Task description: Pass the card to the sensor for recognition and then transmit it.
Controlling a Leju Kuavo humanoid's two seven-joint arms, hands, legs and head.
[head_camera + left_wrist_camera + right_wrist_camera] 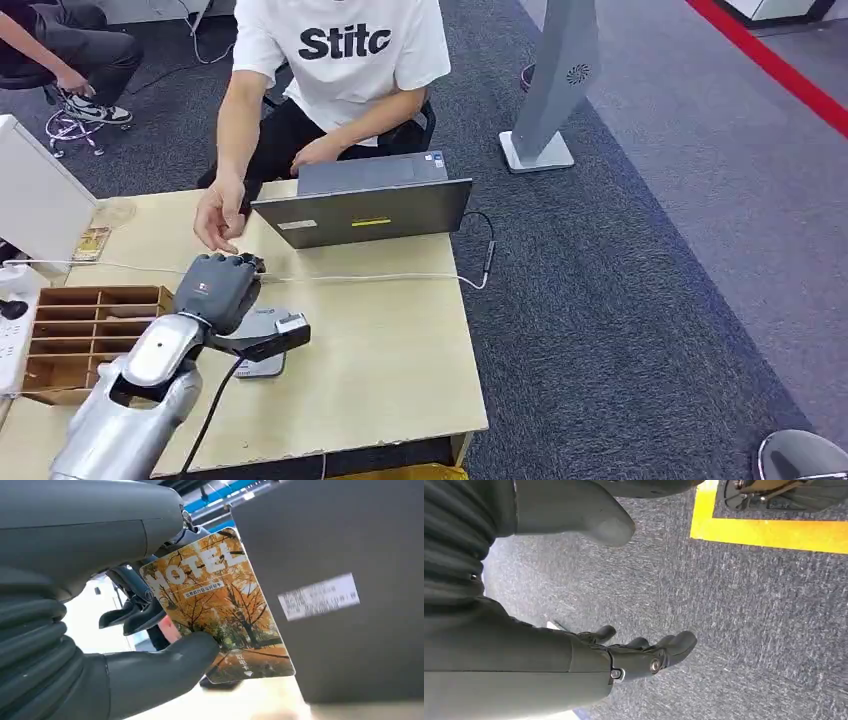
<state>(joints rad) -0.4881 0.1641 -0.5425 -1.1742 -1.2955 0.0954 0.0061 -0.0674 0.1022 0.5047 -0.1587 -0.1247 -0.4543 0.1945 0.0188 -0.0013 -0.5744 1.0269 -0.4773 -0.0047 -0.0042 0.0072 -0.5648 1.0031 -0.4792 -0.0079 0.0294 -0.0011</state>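
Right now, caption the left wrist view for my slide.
Left hand pinching an autumn-print HOTEL card beside the grey laptop lid.

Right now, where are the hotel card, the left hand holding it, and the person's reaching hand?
hotel card point(220, 605), left wrist view, on the middle of its printed face.
left hand point(215, 285), head view, on the back of the hand.
person's hand point(220, 212), head view, on the back of the hand above the table.
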